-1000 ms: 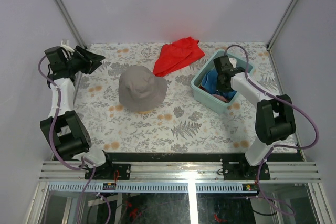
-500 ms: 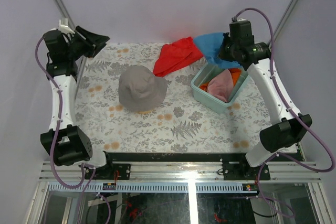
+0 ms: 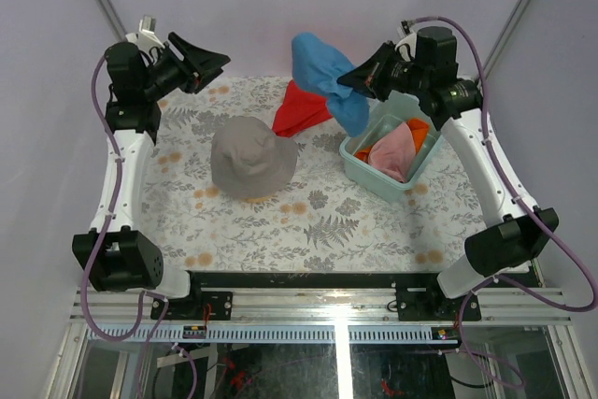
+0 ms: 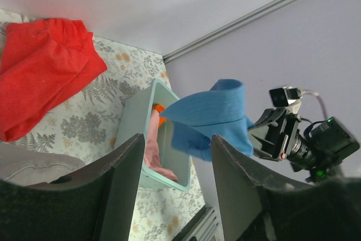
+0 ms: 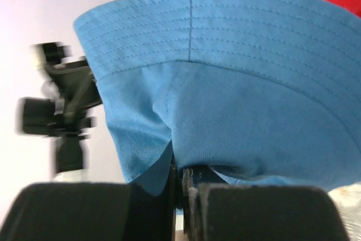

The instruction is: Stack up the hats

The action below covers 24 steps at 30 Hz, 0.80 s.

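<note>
The grey hat (image 3: 251,157) sits crown up on the floral table, left of centre. My right gripper (image 3: 352,78) is shut on the blue hat (image 3: 327,77) and holds it high in the air, left of the bin; the blue hat fills the right wrist view (image 5: 237,100) and shows in the left wrist view (image 4: 211,118). The pink hat (image 3: 394,150) and the orange hat (image 3: 419,128) lie in the teal bin (image 3: 366,172). My left gripper (image 3: 207,63) is open and empty, raised above the table's far left and pointing right.
A flat red cloth (image 3: 301,107) lies at the back, partly behind the blue hat; it also shows in the left wrist view (image 4: 42,77). Metal frame posts stand at both back corners. The teal bin shows in the left wrist view (image 4: 137,122).
My right gripper lifted the blue hat out of the bin and swung it up and left. My left arm rose and turned its open gripper to the right.
</note>
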{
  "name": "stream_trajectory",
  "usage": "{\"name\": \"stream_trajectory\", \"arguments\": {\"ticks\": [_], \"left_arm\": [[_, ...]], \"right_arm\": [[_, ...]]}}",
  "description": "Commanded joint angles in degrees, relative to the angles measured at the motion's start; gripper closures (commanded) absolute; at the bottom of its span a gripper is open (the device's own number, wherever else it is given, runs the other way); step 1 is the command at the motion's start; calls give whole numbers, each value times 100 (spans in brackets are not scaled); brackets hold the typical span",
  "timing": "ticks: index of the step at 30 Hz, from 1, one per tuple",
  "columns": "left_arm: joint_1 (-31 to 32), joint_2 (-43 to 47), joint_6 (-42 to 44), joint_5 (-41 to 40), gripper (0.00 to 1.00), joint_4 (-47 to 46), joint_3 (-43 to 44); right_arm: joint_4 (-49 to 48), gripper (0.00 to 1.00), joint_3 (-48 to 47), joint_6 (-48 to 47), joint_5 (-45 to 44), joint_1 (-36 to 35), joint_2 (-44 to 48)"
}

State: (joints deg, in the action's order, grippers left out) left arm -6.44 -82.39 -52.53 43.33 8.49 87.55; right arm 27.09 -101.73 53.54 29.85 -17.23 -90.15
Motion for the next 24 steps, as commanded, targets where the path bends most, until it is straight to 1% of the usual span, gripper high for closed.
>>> {"name": "stream_trajectory", "arguments": {"ticks": [1, 3, 4, 6, 7, 10, 12, 14, 16, 20, 21, 24], "left_arm": [[-20, 31, -998, 470, 45, -1401, -704], [18, 14, -1658, 626, 44, -2274, -1023], [62, -18, -1963, 681, 44, -2696, -1139], [161, -104, -2407, 763, 42, -3234, -1144], [222, -141, -2516, 784, 41, -3337, -1106], [390, -241, -2782, 759, 39, -3693, -1124], [500, -334, -3196, 699, 38, -4224, -1244], [587, -488, -3418, 682, 38, -4617, -1250], [647, -635, -3658, 680, 37, -4936, -1200], [779, -947, -4693, 554, 35, -6342, -1294], [821, -1026, -4844, 532, 35, -6582, -1296], [890, -1137, -4792, 479, 36, -6719, -1236]], "right_arm": [[-2167, 100, 60, 2056, 1442, -12, 309], [-3002, 100, 265, 2830, 1607, -16, 326], [-3607, 100, 435, 3510, 1655, -17, 337], [-4627, 100, 819, 4370, 1675, -11, 317], [-5026, 100, 913, 4711, 1674, -16, 285], [-5780, 100, 1044, 5399, 1622, -38, 177], [-6262, 100, 1181, 5837, 1525, -64, 119], [-6603, 100, 1222, 6107, 1494, -93, 43], [-6638, 100, 1187, 6132, 1480, -109, 0], [-6708, 100, 1129, 6136, 1472, -139, -75], [-6773, 100, 1141, 6168, 1459, -138, -95], [-6960, 100, 1189, 6306, 1437, -163, -154]]}}
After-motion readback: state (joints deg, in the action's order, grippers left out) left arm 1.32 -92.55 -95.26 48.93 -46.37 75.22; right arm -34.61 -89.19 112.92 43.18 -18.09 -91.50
